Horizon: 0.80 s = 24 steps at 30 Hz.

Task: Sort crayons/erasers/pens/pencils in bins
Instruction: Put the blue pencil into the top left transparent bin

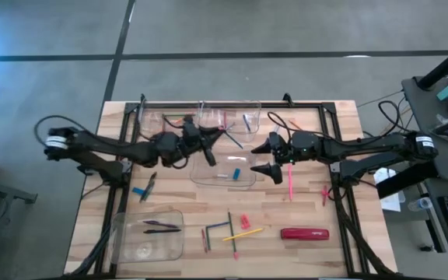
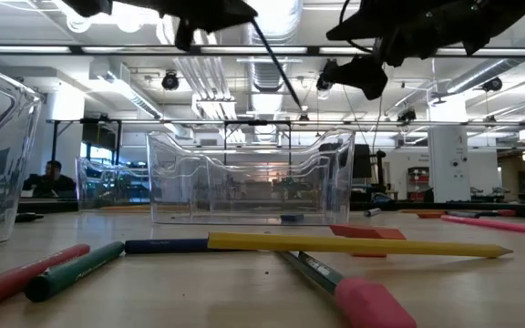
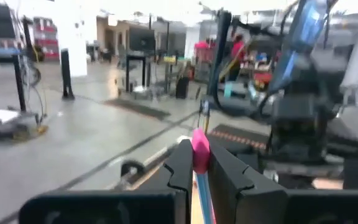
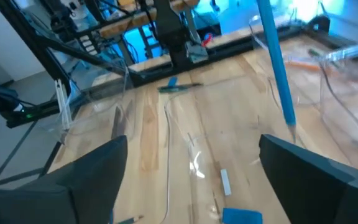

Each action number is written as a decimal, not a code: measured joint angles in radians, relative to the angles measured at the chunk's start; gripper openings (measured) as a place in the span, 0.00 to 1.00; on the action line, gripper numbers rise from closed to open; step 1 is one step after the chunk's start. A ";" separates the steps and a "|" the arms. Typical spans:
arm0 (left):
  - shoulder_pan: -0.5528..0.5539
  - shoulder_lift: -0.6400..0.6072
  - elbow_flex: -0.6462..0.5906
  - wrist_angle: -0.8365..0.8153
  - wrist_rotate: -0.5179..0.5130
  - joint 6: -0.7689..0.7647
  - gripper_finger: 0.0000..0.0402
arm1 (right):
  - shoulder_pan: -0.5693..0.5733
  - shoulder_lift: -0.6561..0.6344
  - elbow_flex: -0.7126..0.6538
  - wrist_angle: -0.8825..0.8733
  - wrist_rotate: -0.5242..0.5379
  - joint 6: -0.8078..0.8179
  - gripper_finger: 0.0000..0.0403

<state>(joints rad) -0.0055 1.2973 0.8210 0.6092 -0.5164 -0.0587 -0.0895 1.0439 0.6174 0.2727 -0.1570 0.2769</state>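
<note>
While your left end effector is clenched on a blue pencil with a pink eraser tip, that pencil slants in the air above the far middle of the worktop. Its point angles toward your right end effector, which stands released and empty just right of the middle bin. That clear bin holds a small blue block and a pale stick. At the far edge, more clear bins hold a few coloured sticks. The near-left bin holds dark pens. Loose pencils, a pink eraser and a red oblong object lie near you.
</note>
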 joint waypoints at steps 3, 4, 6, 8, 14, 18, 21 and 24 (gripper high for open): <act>0.000 -0.086 0.019 -0.107 -0.064 0.058 0.03 | 0.000 -0.022 0.000 0.002 0.000 -0.006 0.89; -0.001 -0.112 0.029 -0.169 -0.111 0.076 0.03 | 0.000 -0.029 0.000 0.001 0.000 -0.003 0.89; 0.000 -0.146 0.061 -0.294 -0.224 0.112 0.03 | 0.000 -0.041 0.000 0.001 0.000 0.001 0.89; 0.005 -0.172 0.094 -0.442 -0.323 0.138 0.03 | 0.000 -0.048 0.000 0.001 0.000 0.000 0.89; 0.063 -0.159 0.203 -0.852 -0.493 0.144 0.03 | 0.000 -0.050 0.000 0.002 0.002 0.000 0.89; 0.136 -0.117 0.220 -1.010 -0.513 0.123 0.03 | 0.000 -0.048 0.000 0.001 0.002 0.000 0.89; 0.195 -0.072 0.214 -1.075 -0.513 0.118 0.03 | 0.000 -0.048 0.000 -0.003 0.002 0.000 0.89; 0.243 -0.016 0.205 -1.113 -0.510 0.118 0.03 | 0.000 -0.047 0.000 -0.006 0.002 0.003 0.89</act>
<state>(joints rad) 0.2374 1.2810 1.0260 -0.5043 -1.0261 0.0597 -0.0898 0.9973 0.6170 0.2662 -0.1555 0.2803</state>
